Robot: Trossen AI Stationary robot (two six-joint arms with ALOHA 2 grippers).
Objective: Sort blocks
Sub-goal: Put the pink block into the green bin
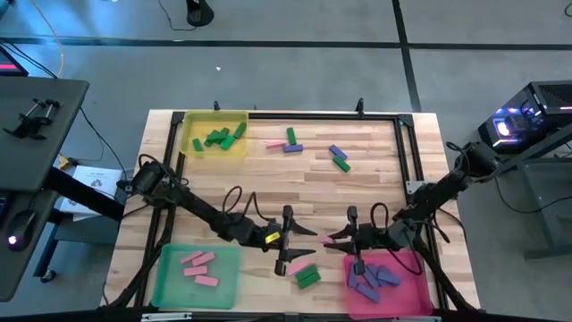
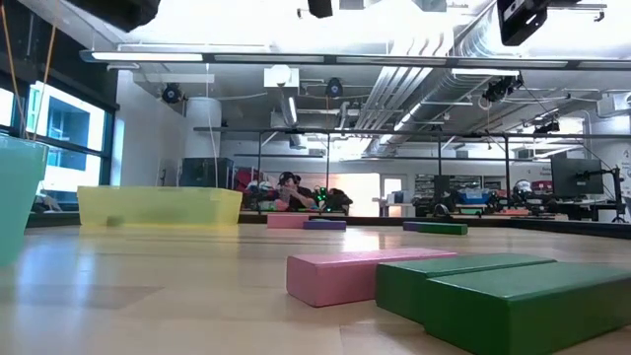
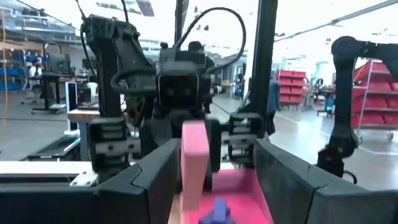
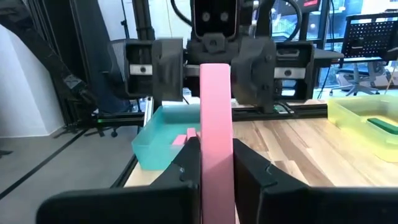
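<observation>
A pink block [image 4: 216,130] is clamped by the right gripper [image 1: 332,238] beside the pink-red tray [image 1: 416,268], faced by the spread-fingered left gripper [image 1: 304,246].

In the low view the nearest green block [image 2: 513,301] runs off the picture's edge, and the green tray [image 2: 18,192] shows only a corner. Only bits of the arms show there, at the top edge. In the right wrist view the pink block [image 4: 216,137] hides the middle of the other arm. The far blocks [image 2: 306,223] on the surface [image 2: 177,276] are too small to tell apart well.
</observation>
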